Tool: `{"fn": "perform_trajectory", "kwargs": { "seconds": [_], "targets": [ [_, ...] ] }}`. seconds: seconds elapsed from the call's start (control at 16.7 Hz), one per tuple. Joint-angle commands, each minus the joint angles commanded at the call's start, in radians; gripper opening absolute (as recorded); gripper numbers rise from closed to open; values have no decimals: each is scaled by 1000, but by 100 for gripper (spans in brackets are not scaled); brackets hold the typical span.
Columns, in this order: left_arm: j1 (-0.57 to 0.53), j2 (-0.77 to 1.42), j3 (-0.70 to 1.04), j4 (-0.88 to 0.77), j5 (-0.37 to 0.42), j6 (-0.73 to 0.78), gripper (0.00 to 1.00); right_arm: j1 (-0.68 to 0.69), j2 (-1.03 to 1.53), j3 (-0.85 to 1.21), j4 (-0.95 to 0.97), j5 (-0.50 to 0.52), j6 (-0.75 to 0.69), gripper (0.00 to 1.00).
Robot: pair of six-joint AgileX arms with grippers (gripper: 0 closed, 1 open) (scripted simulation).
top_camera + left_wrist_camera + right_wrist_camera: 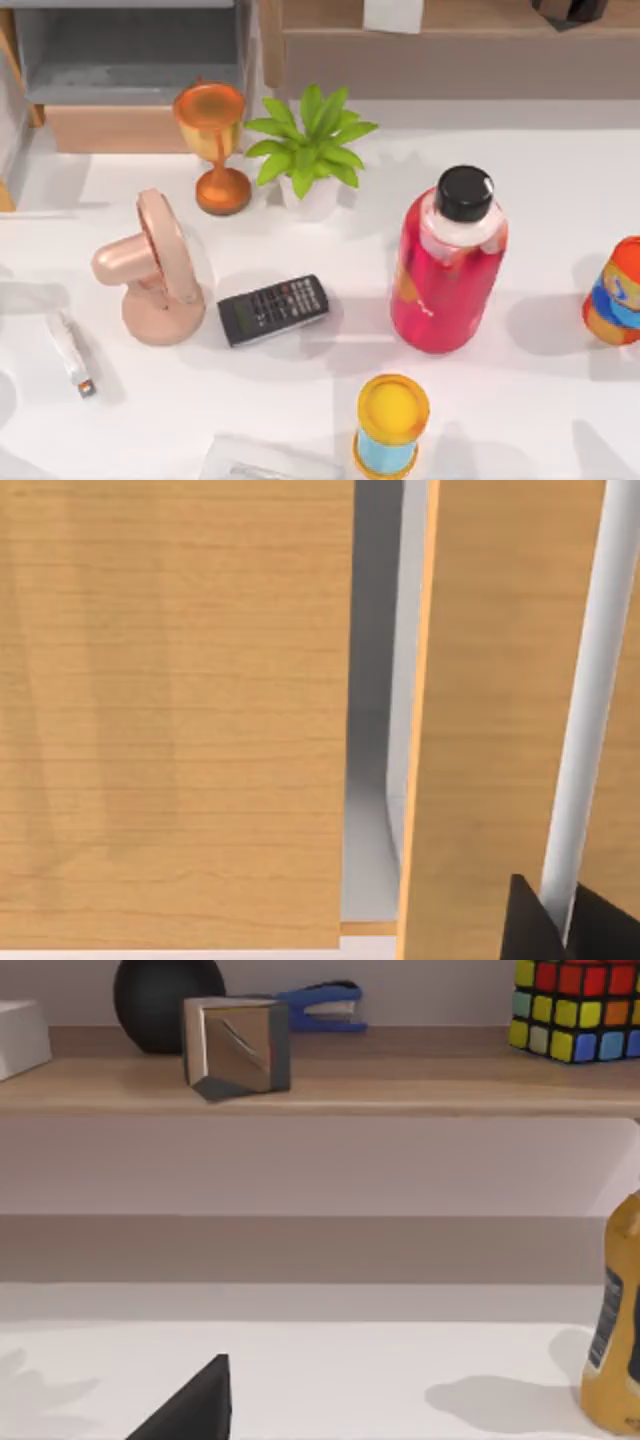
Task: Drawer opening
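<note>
drawer: orange-tan wooden drawer face close up in my left wrist view, with a white rod handle running along it; beside it a second orange-tan wood panel, and a grey gap between the two.
left gripper: left gripper right at that white handle; two dark fingertips sit either side of the rod's lower end, a narrow gap between them with the rod in it. Looks like a pinch, but I cannot tell if the pads are actually pressing.
right gripper: one dark finger tip in the right wrist view, hovering over the white tabletop and facing the long brown wooden shelf unit. Cannot tell its finger spread. Idle, I judge.
top view: grey-lined compartment with beige front at back left; the table is cluttered with an orange goblet, a pink desk fan, a black calculator and a red bottle with black cap.
step: grasp at the handle, pull looks barely begun; how far the drawer is out I can't judge.
next: confirm a firm grip on the rod, then pull straight along the drawer's travel with the wrist square so the rod doesn't slip.
</note>
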Motion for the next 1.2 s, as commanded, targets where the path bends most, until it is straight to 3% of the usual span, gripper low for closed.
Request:
{"fn": "perform_trajectory", "kwargs": {
  "seconds": [0.24,0.66,0.9,1.2],
  "targets": [
    [-1,2,1,0,0,1,0,0,0,0,0,0,0,100],
    [115,-76,-199,112,115,8,0,0,0,0,0,0,0,100],
    [124,-81,-210,121,124,8,0,0,0,0,0,0,0,100],
    [124,-81,-210,121,124,8,38,0,0,0,0,0,0,100]
  ]
}}
